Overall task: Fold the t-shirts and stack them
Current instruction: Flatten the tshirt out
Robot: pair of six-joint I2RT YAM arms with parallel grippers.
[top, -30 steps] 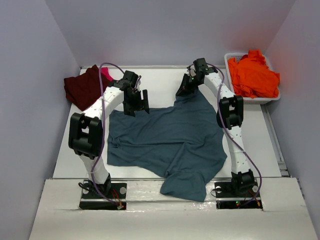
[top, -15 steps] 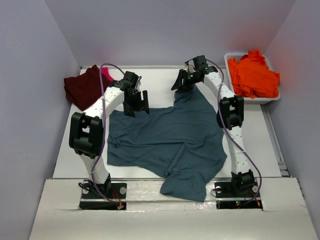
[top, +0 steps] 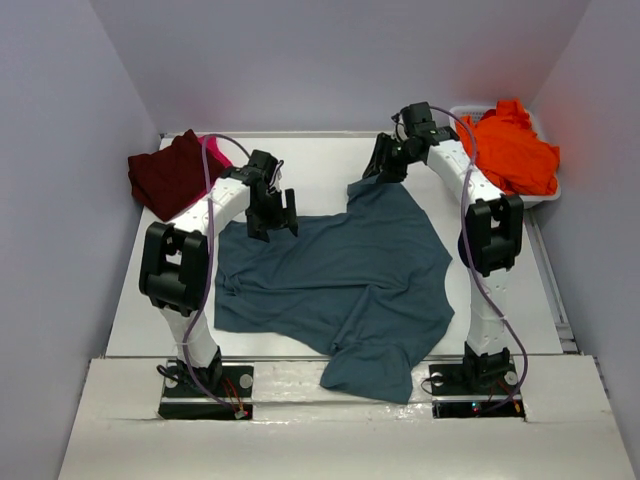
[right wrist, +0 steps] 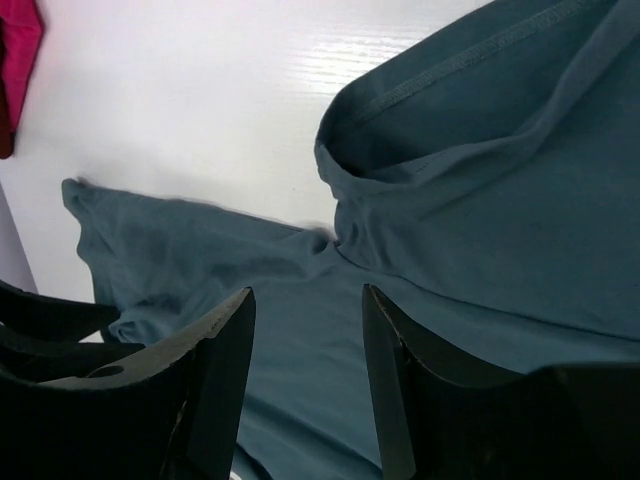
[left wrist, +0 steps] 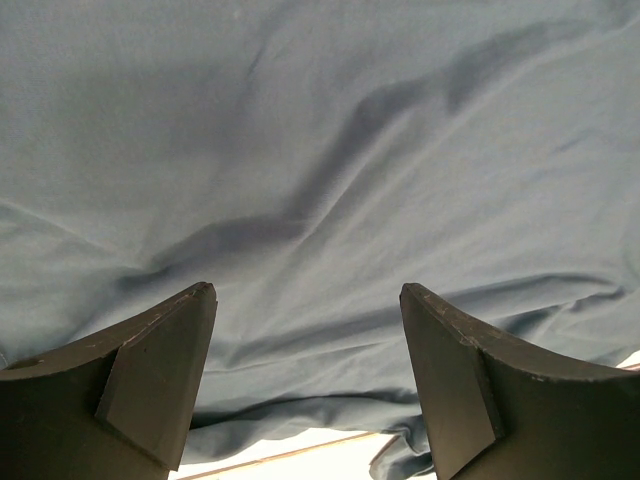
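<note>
A slate teal-blue t-shirt point(top: 340, 280) lies spread and rumpled across the table, its near hem hanging over the front edge. My left gripper point(top: 272, 215) hovers open over the shirt's far left edge; the left wrist view shows its fingers point(left wrist: 160, 370) wide apart above the cloth point(left wrist: 320, 150), holding nothing. My right gripper point(top: 385, 165) is open just above the shirt's far right corner, where a hemmed fold point(right wrist: 420, 110) lies below its empty fingers point(right wrist: 215, 370). A dark maroon t-shirt point(top: 165, 175) sits at the back left with a bright pink one point(top: 212, 150) under it. An orange t-shirt point(top: 510, 145) fills the tub.
The white plastic tub point(top: 545, 192) stands at the back right, beside the right arm's elbow. White tabletop point(top: 320, 165) shows between the two grippers at the back. Grey walls close in on three sides. The pink cloth point(right wrist: 20, 50) shows at the right wrist view's top left.
My right gripper has opened and let go of the teal shirt's far right corner, then drawn up and to the right. The left gripper has shifted slightly and stays open.
</note>
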